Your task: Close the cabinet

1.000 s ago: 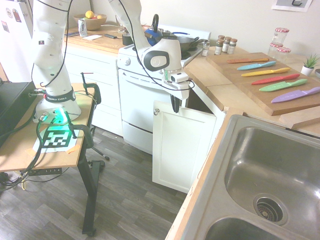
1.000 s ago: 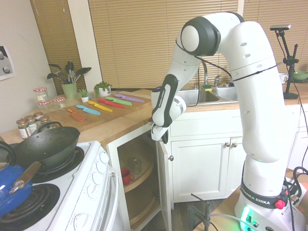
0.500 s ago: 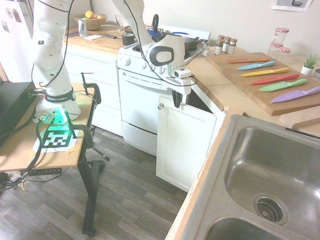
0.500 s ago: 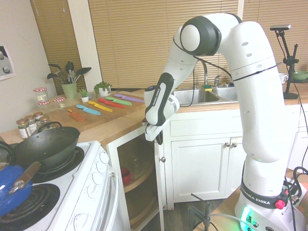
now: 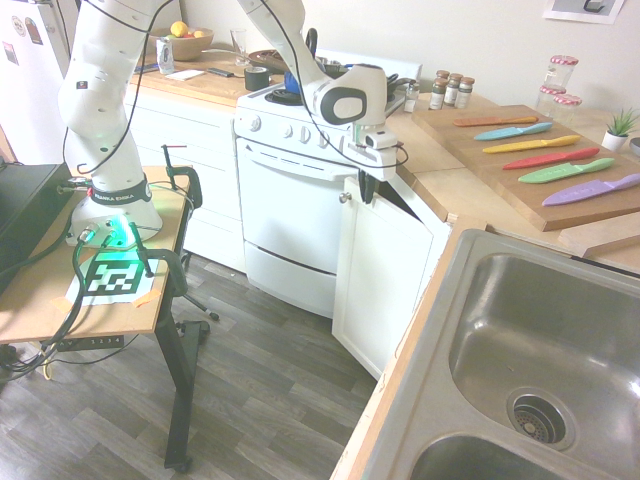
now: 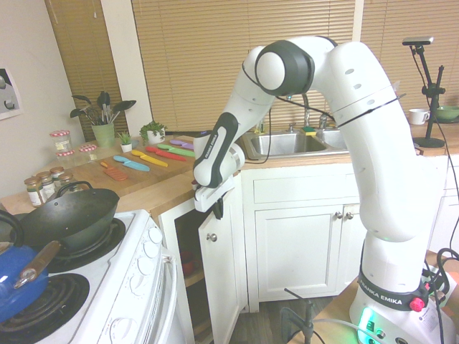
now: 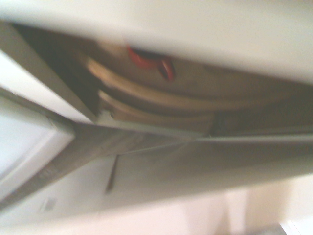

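Note:
The cabinet's white, narrow door (image 5: 385,275) stands between the stove and the sink counter, still about half open, its small silver knob (image 5: 343,197) near the top corner. My gripper (image 5: 367,188) is shut with nothing held and rests against the door's top edge beside the knob. From the other side the door (image 6: 224,269) shows a dark gap (image 6: 188,247) toward the stove, with the gripper (image 6: 215,206) at its upper edge. The blurred wrist view looks into the cabinet, where round wooden shelves (image 7: 161,105) hold a red object (image 7: 146,61).
A white oven (image 5: 290,215) with a wok (image 6: 68,215) and a blue kettle on top stands right beside the cabinet. Coloured knives (image 5: 545,150) lie on a board on the counter. The steel sink (image 5: 545,360) is to the right.
The arm has swung the door from wide open to about half open, moving toward the counter with the gripper against the door's top edge. The fingers have stayed shut.

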You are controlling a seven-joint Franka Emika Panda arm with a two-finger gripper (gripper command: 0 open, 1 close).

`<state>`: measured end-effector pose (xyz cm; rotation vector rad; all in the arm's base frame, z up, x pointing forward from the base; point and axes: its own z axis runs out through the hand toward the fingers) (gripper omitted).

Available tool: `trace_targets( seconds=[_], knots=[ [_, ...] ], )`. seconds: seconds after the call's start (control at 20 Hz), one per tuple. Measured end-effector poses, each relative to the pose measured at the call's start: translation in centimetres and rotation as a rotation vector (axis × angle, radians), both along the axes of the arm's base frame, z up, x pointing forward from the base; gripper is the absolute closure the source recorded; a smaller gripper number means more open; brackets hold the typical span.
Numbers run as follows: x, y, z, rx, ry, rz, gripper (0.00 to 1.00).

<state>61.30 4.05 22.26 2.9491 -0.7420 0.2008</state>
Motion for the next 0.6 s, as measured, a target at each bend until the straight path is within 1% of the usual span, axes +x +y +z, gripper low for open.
trace_targets(
  seconds=[0.2, 0.4, 0.5, 0.6],
  knots=[
    [1.8, 0.9, 1.8, 0.013, -0.003, -0.008, 1.0],
    [2.1, 0.5, 2.1, 0.014, -0.008, -0.02, 1.0],
    [1.4, -0.6, 2.5, 0.007, -0.037, -0.029, 1.0],
    [-0.4, -2.5, 3.3, 0.014, -0.078, -0.051, 1.0]
  ],
)
